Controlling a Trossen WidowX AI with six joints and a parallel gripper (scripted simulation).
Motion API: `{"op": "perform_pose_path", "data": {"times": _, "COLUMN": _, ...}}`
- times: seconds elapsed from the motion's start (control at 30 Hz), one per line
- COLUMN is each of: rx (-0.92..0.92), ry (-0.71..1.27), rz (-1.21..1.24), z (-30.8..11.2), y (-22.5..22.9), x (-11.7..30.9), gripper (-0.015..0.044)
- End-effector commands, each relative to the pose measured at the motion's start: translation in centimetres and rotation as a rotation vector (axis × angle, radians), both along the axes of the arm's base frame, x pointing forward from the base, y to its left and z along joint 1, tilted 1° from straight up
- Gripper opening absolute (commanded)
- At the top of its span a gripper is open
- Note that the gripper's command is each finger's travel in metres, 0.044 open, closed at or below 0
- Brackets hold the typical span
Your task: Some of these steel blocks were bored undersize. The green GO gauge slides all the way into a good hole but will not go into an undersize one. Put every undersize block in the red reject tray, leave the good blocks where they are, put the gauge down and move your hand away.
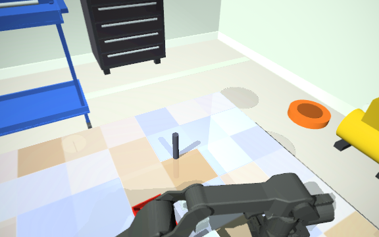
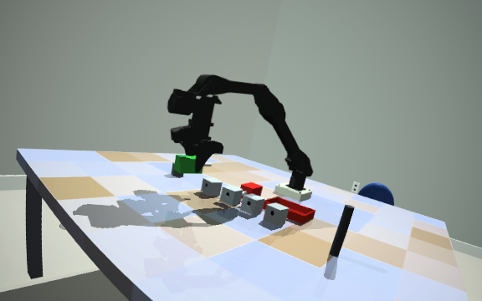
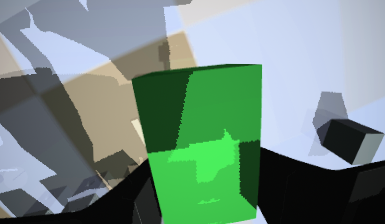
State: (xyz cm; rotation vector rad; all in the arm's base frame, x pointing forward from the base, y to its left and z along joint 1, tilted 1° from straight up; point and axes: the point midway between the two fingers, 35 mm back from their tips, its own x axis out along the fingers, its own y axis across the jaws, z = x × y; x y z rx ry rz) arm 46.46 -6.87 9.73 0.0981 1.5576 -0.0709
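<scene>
Closed firmly on the green gauge (image 2: 185, 164) (image 3: 208, 120), my hand (image 2: 199, 160) (image 3: 198, 150) hung over the table (image 2: 78, 188) (image 1: 87, 171) (image 3: 293, 60), toward the far edge as the exterior view had it, with the dark block (image 2: 176, 172) (image 3: 350, 140) close by, behind the gauge in that view. Whether the two touched I could not tell. Four pale blocks stood in a slanting row between me and the near side of the table: the end one (image 2: 211, 187), a second (image 2: 231, 196), a third (image 2: 252, 206) and the last (image 2: 275, 216), beside the red tray (image 2: 300, 216) (image 1: 145, 203). A red block (image 2: 251, 188) sat behind the row. No block that I could see lay in the tray, though part of its floor was hidden. The likeliest trouble, I judged, was the gauge swinging low into the dark block and shoving it toward the table's edge, or twisting in my grip so that its pin met a bore crooked. A good hole might then refuse it and pass for undersize. Pushing hard could also drag a block out of place, and so I reckoned on squaring up first and pressing gently.
</scene>
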Motion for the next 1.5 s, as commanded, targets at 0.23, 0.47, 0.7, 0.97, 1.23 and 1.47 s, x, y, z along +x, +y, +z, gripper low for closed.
{"op": "perform_pose_path", "data": {"times": 0.23, "rx": -0.001, "ry": -0.028, "rz": 0.053, "z": 0.3, "y": 0.0, "x": 0.4, "gripper": 0.0000}}
{"op": "perform_pose_path", "data": {"times": 0.47, "rx": -0.002, "ry": -0.031, "rz": 0.054, "z": -1.5, "y": 0.0, "x": 0.5, "gripper": 0.0000}}
{"op": "perform_pose_path", "data": {"times": 0.7, "rx": -0.002, "ry": -0.031, "rz": 0.054, "z": -3.1, "y": 0.0, "x": 0.8, "gripper": 0.0000}}
{"op": "perform_pose_path", "data": {"times": 0.97, "rx": -0.002, "ry": -0.032, "rz": 0.054, "z": -4.6, "y": 0.0, "x": 1.3, "gripper": 0.0000}}
{"op": "perform_pose_path", "data": {"times": 1.23, "rx": -0.002, "ry": -0.032, "rz": 0.054, "z": -5.5, "y": 0.0, "x": 1.8, "gripper": 0.0000}}
{"op": "perform_pose_path", "data": {"times": 1.47, "rx": -0.002, "ry": -0.034, "rz": 0.054, "z": -5.6, "y": 0.0, "x": 1.6, "gripper": 0.0000}}
